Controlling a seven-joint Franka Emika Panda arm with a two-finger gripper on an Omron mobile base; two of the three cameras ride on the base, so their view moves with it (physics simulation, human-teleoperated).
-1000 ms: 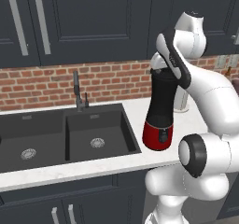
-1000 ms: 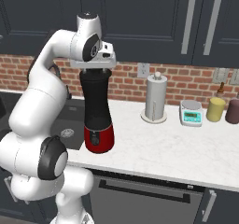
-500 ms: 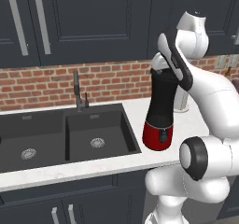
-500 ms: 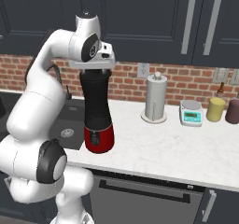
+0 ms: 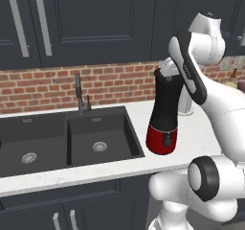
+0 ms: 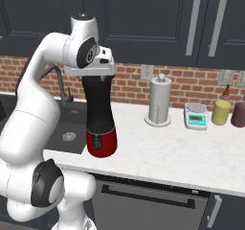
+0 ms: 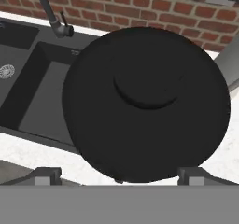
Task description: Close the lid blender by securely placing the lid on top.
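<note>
Because the white hand is sitting directly over the jar top in both base views, the gripper [image 6: 97, 76] is mostly hiding its own fingers there, and the seam between the lid [image 7: 147, 101] and the blender [image 6: 100, 121] is hard to make out. Looking down from the hand view, the round black lid with its raised centre is covering the middle, and the two dark fingertips [image 7: 46, 175] are showing at about 7 and 5 o'clock, spread wide to either side of the lid's lower edge and not pinching it. Whether the lid is sitting fully seated on the jar cannot be told. The blender is standing upright on the white counter [image 6: 191, 152], its red base near the front edge, just to the 3 o'clock side of the black sink [image 5: 62, 138] in the left base view. The arm is cutting off the paper-towel roll [image 6: 160, 101] in the left base view, while the right base view is showing it whole at 3 o'clock of the blender, well apart. Beyond it the white-and-teal kitchen scale [image 6: 196, 116] is showing a small display too blurred to read. The blender's dark control panel [image 5: 167, 139] is bearing no legible writing.
</note>
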